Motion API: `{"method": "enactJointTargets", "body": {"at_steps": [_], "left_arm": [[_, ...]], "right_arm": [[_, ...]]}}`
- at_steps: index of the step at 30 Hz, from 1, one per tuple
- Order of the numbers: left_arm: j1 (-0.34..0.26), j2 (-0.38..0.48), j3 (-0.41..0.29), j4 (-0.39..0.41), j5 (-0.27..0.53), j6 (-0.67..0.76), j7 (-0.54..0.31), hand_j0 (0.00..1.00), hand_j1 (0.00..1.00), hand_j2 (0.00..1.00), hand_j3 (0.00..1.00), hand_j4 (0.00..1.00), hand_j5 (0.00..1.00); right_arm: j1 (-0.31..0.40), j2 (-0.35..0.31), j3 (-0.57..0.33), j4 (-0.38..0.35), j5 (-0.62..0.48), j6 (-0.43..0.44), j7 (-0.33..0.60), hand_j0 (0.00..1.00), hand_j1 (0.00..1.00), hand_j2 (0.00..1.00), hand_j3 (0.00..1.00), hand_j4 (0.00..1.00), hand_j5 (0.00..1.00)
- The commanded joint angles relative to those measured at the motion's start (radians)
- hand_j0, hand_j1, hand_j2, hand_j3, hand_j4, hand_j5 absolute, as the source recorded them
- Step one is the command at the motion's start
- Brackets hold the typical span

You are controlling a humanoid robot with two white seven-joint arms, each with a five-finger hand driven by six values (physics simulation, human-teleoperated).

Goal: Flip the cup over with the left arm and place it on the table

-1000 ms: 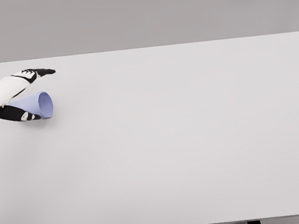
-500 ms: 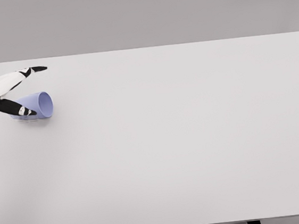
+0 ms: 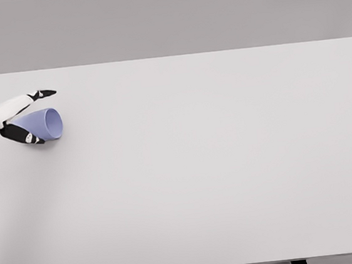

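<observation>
Head view. A lavender cup [image 3: 43,124] lies on its side near the left edge of the white surface [image 3: 217,165], toward the far side, its open mouth facing right. The left hand [image 3: 22,116] enters from the left edge and brackets the cup: one black-tipped finger extends above the cup's far side, the thumb lies along its near side. Whether the fingers grip the cup firmly or only rest beside it cannot be told. To the right of the cup and toward the near edge, the surface lies open.
</observation>
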Motion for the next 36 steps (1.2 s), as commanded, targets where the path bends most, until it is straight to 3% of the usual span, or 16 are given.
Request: {"method": "enactJointTargets", "body": {"at_steps": [1, 9, 29, 36], "left_arm": [[0.0, -0.015, -0.012, 0.017, 0.003, 0.028, 0.0, 1.0, 1.0, 1.0, 1.0, 1.0, 1.0], [-0.035, -0.032, -0.05, 0.06, 0.003, 0.048, -0.005, 1.0, 1.0, 1.0, 1.0, 1.0, 1.0], [-0.035, -0.049, -0.053, 0.076, -0.005, 0.076, -0.005, 1.0, 1.0, 1.0, 1.0, 1.0, 1.0], [-0.034, -0.049, -0.053, 0.074, -0.007, 0.076, -0.008, 0.87, 0.87, 0.87, 0.87, 0.87, 0.87]], "right_arm": [[0.0, 0.0, 0.0, 0.0, 0.0, 0.0, 0.0, 1.0, 1.0, 1.0, 1.0, 1.0, 1.0], [0.002, 0.0, 0.0, 0.0, 0.0, 0.0, 0.0, 1.0, 1.0, 1.0, 1.0, 1.0, 1.0], [0.0, 0.0, 0.0, 0.0, 0.0, 0.0, 0.0, 1.0, 1.0, 1.0, 1.0, 1.0, 1.0], [0.0, 0.0, 0.0, 0.0, 0.0, 0.0, 0.0, 1.0, 1.0, 1.0, 1.0, 1.0, 1.0]]}}
